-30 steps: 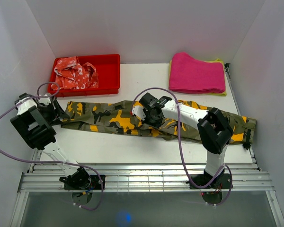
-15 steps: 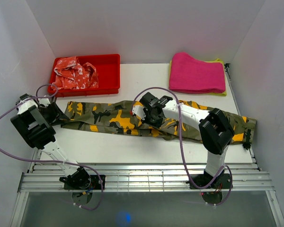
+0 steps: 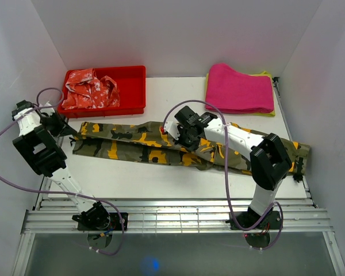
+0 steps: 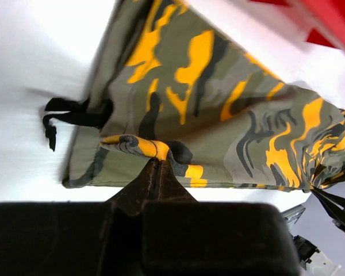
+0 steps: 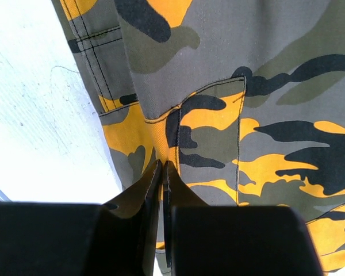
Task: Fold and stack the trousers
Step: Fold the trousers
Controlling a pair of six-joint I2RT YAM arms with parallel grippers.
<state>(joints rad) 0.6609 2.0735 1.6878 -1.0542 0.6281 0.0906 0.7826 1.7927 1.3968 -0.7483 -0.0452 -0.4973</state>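
The camouflage trousers (image 3: 132, 144) lie stretched left to right across the middle of the table. My left gripper (image 3: 65, 129) is at their left end. In the left wrist view it (image 4: 154, 163) is shut on a raised fold of the trousers (image 4: 218, 103) at the near edge. My right gripper (image 3: 179, 138) is over the middle of the garment. In the right wrist view it (image 5: 163, 167) is shut on a pinch of the trousers (image 5: 247, 86) beside a stitched pocket seam.
A red tray (image 3: 133, 87) at the back left holds a red-and-white garment (image 3: 91, 89). A folded pink cloth (image 3: 238, 89) lies at the back right. White walls stand close on both sides. A black drawstring (image 4: 69, 112) hangs off the trousers' left end.
My left gripper has gone from open to shut on the trousers' left end, and its arm has drawn back and left. The right gripper has shifted slightly right, and the cloth's upper layer has been lifted and drawn back.
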